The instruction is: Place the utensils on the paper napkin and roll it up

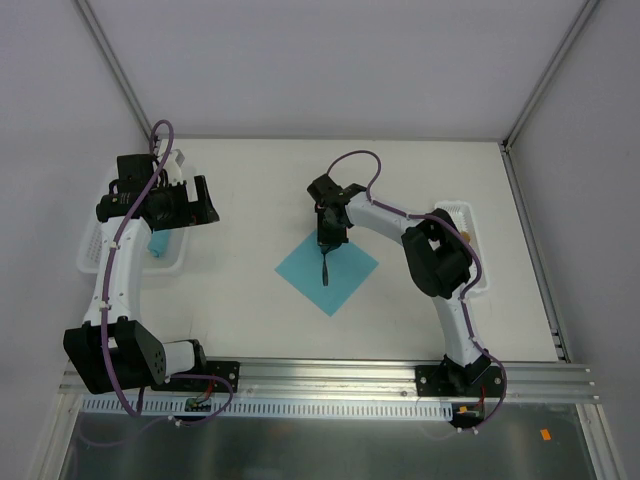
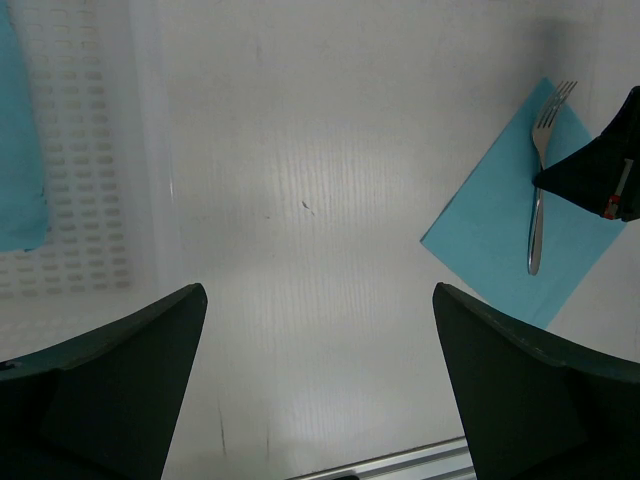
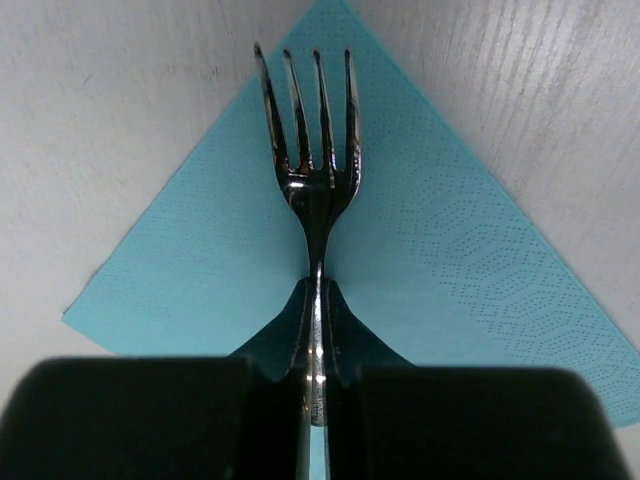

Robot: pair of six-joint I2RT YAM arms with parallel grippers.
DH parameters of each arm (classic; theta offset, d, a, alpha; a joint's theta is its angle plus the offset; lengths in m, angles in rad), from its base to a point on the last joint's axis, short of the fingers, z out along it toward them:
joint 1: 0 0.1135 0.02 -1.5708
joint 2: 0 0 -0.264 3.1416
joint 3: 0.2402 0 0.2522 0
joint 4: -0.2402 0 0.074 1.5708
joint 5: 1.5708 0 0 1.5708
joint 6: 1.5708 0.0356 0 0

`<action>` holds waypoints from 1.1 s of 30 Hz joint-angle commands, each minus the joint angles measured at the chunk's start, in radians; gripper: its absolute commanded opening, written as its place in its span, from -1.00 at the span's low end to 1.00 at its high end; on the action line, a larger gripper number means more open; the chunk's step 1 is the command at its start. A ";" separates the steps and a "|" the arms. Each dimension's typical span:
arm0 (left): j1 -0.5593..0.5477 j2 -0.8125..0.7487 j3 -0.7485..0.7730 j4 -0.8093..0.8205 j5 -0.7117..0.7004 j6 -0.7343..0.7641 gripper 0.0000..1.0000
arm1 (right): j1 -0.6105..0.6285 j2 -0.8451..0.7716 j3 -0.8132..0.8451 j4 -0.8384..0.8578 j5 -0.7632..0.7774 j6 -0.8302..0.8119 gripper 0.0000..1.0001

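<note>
You're in the placing step right now, and the roll-up hasn't started. Your right tool is pressed together on the handle of the fork, pinching it just behind the neck. The fork sits over the paper napkin, lined up along the diagonal with its tines aimed at one corner. From the left wrist view it looks like it's lying on the paper, or right at it, but I can't tell for sure whether it's fully down.

The napkin is flat in the middle of the tabletop, turned like a diamond, with no fold in it yet.

Your left tool is spread wide and holding nothing. It hangs over bare tabletop on the left, just beside the left basket, well apart from the napkin. There's something turquoise in that basket.

My guess for the next move is to spread the right tool, let the fork settle, and lift straight off so the thin paper doesn't drag along. I can't see any other cutlery. The right basket is mostly hidden under your right arm, so check there. When you roll, you'll probably want the left tool over to pin a corner.
</note>
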 commanded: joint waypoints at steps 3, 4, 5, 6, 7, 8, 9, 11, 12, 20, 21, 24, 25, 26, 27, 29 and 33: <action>0.006 -0.023 0.010 0.003 -0.033 0.002 0.98 | 0.004 0.017 0.019 -0.002 -0.009 0.034 -0.73; 0.005 -0.025 0.012 0.003 -0.033 0.002 0.97 | 0.003 0.016 0.019 -0.002 -0.009 0.037 -0.68; 0.005 -0.025 0.012 0.003 -0.036 0.002 0.97 | 0.004 0.013 0.016 -0.002 -0.009 0.040 -0.62; 0.006 -0.023 0.015 0.003 -0.035 0.002 0.97 | 0.003 0.011 0.013 -0.002 -0.009 0.043 -0.53; 0.006 -0.022 0.019 0.003 -0.038 0.002 0.97 | 0.002 0.009 0.012 -0.003 -0.005 0.045 -0.46; 0.005 -0.022 0.021 0.002 -0.038 0.002 0.97 | 0.002 0.005 0.010 -0.003 -0.005 0.045 -0.39; 0.005 -0.020 0.022 0.003 -0.038 0.002 0.98 | 0.002 0.003 0.009 -0.003 -0.003 0.045 -0.39; 0.005 -0.022 0.025 0.003 -0.036 0.002 0.97 | 0.002 -0.001 0.003 -0.005 0.003 0.046 -0.40; 0.006 -0.020 0.025 0.003 -0.036 0.002 0.98 | 0.001 -0.009 0.000 -0.003 0.006 0.046 -0.42; 0.006 -0.020 0.025 0.003 -0.026 0.002 0.97 | 0.002 -0.055 -0.085 0.014 0.011 0.051 -0.42; 0.005 -0.022 0.025 0.003 -0.023 0.002 0.98 | 0.002 -0.057 -0.089 0.017 0.008 0.046 -0.42; 0.006 -0.022 0.025 0.005 -0.015 0.002 0.97 | 0.001 -0.060 -0.096 0.015 0.001 0.039 -0.39; 0.005 -0.022 0.027 0.005 -0.015 0.002 0.98 | 0.001 -0.061 -0.097 0.017 0.000 0.037 -0.37; 0.005 -0.020 0.027 0.003 -0.016 0.002 0.97 | 0.002 -0.066 -0.097 0.017 -0.003 0.039 -0.32; 0.006 -0.022 0.027 0.005 -0.016 0.002 0.97 | 0.002 -0.075 -0.099 0.021 -0.006 0.040 -0.30; 0.005 -0.020 0.030 0.003 -0.015 0.002 0.98 | 0.004 -0.105 -0.105 0.034 -0.009 0.040 -0.23; 0.006 -0.016 0.032 0.003 -0.006 0.002 0.97 | 0.002 -0.177 -0.062 0.021 -0.009 0.022 -0.15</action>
